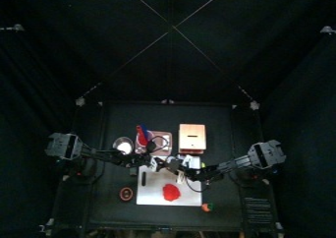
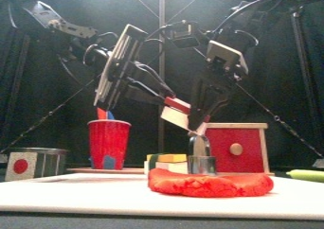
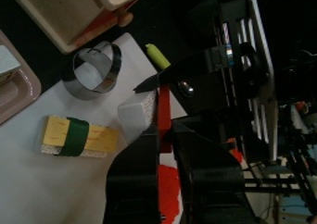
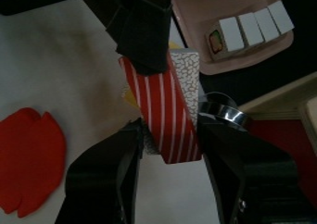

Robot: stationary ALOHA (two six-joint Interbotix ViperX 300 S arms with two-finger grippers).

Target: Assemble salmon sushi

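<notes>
A red salmon slice (image 4: 166, 103) with white stripes hangs above the white board (image 1: 160, 179). My left gripper (image 3: 162, 98) is shut on its upper end; in the left wrist view it shows edge-on as a red strip (image 3: 162, 126) between the jaws. My right gripper (image 4: 170, 130) is closed on a white rice block, with its jaws close on either side of the slice's lower end. The white speckled rice block (image 4: 187, 68) is just behind the slice. In the front view the slice (image 2: 177, 112) hangs tilted between the two arms, above a metal ring (image 2: 203, 165).
A red cup (image 2: 109, 143) stands at the left and a wooden box (image 2: 237, 149) at the right. A flat piece of red dough (image 2: 209, 183) lies in front. A yellow sushi piece with a dark band (image 3: 77, 137) lies on the board. A pink tray (image 1: 157, 142) sits behind.
</notes>
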